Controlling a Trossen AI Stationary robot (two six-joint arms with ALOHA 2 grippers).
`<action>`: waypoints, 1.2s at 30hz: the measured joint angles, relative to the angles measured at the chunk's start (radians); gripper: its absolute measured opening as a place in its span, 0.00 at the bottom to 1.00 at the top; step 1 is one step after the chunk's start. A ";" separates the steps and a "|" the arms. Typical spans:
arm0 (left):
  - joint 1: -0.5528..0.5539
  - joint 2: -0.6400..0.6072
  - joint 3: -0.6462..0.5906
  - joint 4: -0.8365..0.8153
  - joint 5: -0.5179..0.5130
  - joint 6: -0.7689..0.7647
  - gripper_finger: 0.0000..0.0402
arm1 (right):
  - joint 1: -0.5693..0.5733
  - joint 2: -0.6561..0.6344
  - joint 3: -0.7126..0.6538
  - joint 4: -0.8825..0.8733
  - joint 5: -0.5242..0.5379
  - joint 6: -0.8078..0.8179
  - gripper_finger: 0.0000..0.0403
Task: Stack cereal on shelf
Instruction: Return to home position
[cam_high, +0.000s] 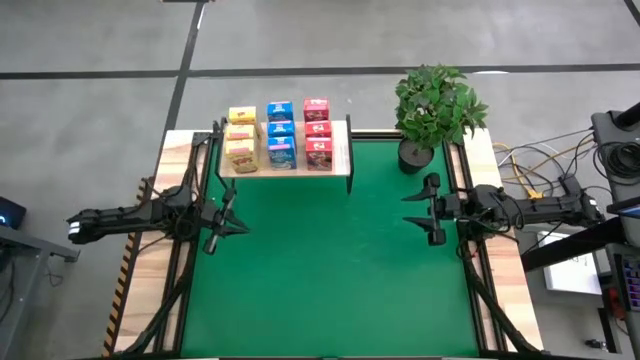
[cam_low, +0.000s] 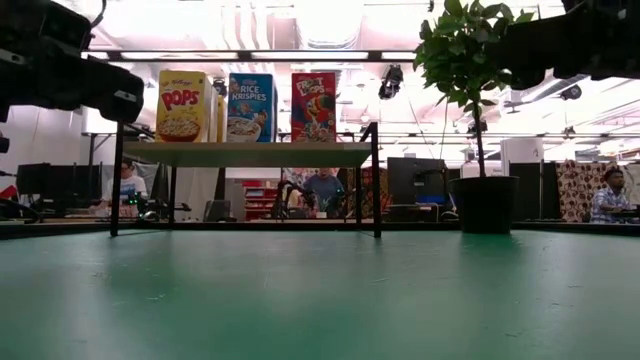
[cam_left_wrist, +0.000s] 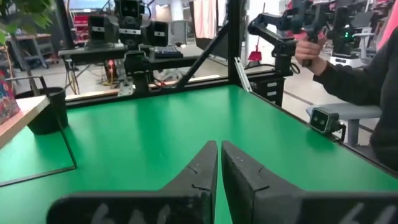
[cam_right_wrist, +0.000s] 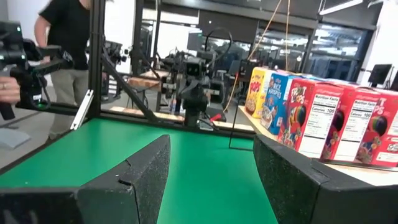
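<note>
The green tabletop (cam_high: 330, 270) is bare across its middle and near edge. At its far edge, left of centre, stands the shelf (cam_high: 343, 152), a light wooden board on thin black posts. A potted plant (cam_high: 435, 105) stands near the tabletop's far right corner, well apart from the shelf.

The left arm reaches in over the tabletop's left edge. Its left hand (cam_left_wrist: 219, 147) hangs above the mat with the fingers drawn nearly together, only a thin slit between them, holding nothing and touching nothing. The right arm comes in over the right edge, and the right hand (cam_right_wrist: 211, 149) is about half open, also empty and off the mat.

All the cereal is on the shelf board in three rows running from front to back: the yellow boxes (cam_high: 240, 135) toward the shelf's left end, the blue boxes (cam_high: 281, 133) in the middle, and the pink-red boxes (cam_high: 317, 132) toward its right end. In the low view the front box of each row stands upright, printed face outward.
</note>
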 joint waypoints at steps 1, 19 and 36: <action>0.000 -0.005 -0.007 0.006 0.000 0.000 0.01 | 0.000 -0.010 -0.007 -0.001 0.000 0.000 0.55; -0.035 -0.009 -0.063 0.135 0.187 0.118 0.00 | -0.002 -0.190 -0.080 -0.056 0.002 -0.010 0.55; -0.038 0.097 -0.063 0.131 0.202 0.129 0.00 | -0.002 -0.263 -0.085 -0.147 -0.002 -0.046 0.55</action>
